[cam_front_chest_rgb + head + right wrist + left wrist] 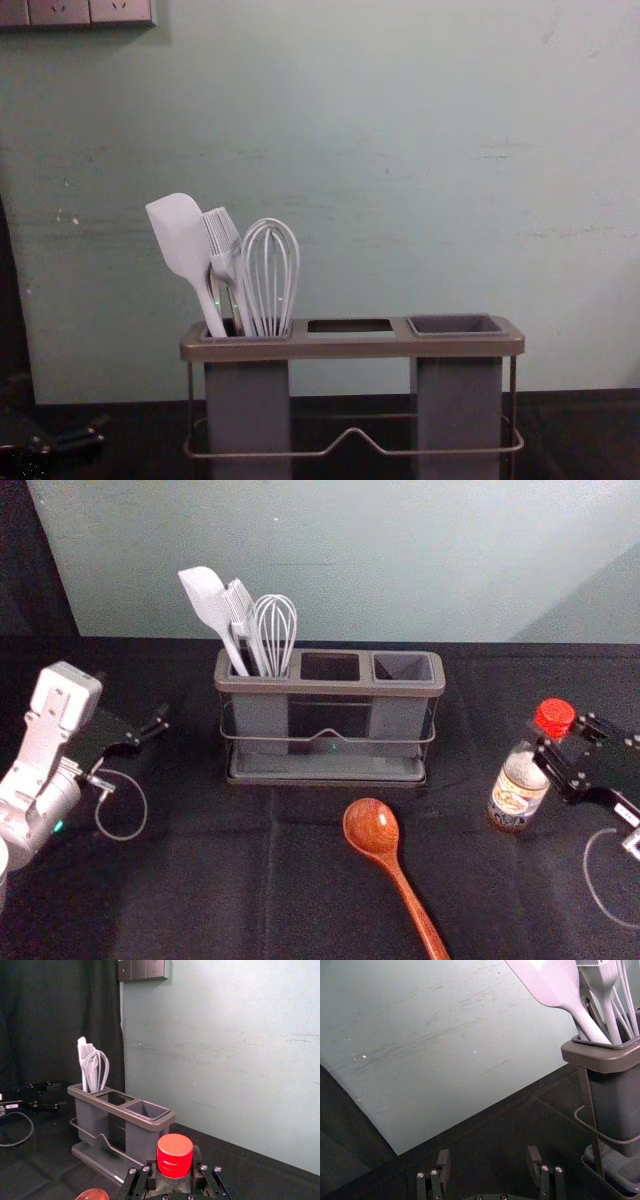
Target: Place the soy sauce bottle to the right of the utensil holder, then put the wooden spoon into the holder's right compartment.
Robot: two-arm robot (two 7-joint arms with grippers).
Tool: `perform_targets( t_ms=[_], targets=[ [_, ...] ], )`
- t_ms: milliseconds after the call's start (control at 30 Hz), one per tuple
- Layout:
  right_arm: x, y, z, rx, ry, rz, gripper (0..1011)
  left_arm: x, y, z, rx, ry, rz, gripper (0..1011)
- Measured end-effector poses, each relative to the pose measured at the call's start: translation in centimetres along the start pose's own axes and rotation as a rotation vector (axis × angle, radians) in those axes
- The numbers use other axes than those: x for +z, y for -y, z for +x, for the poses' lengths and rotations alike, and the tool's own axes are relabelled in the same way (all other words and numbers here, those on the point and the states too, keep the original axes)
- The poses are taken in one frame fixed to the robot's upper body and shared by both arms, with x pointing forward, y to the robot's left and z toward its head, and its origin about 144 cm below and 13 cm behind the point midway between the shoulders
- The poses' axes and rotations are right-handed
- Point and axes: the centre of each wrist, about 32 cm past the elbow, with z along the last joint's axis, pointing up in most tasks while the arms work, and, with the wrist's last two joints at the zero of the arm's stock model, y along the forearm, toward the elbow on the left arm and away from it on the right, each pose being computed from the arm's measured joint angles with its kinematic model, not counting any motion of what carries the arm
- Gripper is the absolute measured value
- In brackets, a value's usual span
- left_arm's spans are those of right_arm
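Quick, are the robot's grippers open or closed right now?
Left gripper: open and empty, left of the utensil holder.
Right gripper: closed on the soy sauce bottle, just below its red cap.

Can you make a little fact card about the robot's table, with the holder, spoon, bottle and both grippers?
Holder: utensil holder
Left compartment: white spatula, brush, whisk
Right compartment: empty
Wooden spoon: on the table, in front of the holder
Soy sauce bottle: red cap, right of the holder
Right gripper: closed around the bottle's neck
Left gripper: open, left of the holder
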Motion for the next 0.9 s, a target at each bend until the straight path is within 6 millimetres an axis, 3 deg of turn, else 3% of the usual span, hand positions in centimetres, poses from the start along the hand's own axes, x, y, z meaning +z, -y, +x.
perform_targets(
  t_ms=[900],
  targets=[
    [-1.5, -6.8, 2.2, 0.002, 0.003, -0.015, 390, 0.0, 0.0, 0.0, 0.000, 0.000, 0.000, 1005]
  ],
)
